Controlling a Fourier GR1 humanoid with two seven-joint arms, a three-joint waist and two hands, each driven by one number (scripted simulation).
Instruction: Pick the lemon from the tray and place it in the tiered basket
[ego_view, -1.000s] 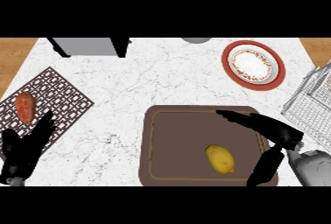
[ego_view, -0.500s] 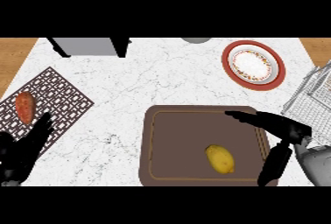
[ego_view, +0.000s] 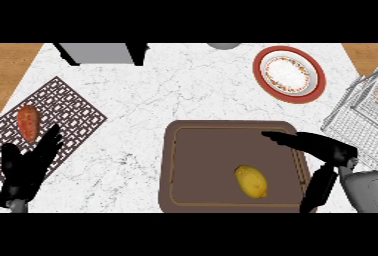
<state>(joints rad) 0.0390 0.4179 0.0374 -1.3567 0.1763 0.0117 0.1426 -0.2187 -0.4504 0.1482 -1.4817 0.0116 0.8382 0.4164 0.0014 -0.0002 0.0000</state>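
Note:
A yellow lemon (ego_view: 252, 181) lies on the dark brown tray (ego_view: 203, 150), toward its lower right. My right hand (ego_view: 325, 150) hovers over the tray's right edge, open, fingers and thumb spread, a short gap to the right of the lemon and not touching it. The wire tiered basket (ego_view: 353, 120) stands at the right edge, just beyond that hand. My left hand (ego_view: 28, 170) rests open at the lower left, fingers up, far from the tray.
A patterned brown mat (ego_view: 63, 107) at the left carries a reddish sweet potato (ego_view: 28, 122). A red-rimmed plate (ego_view: 289, 73) sits at the back right. A grey appliance (ego_view: 100, 52) stands at the back edge.
My right hand has drifted slightly right and down along the tray's right edge. The left hand stayed at about the same height. The lemon has not moved.

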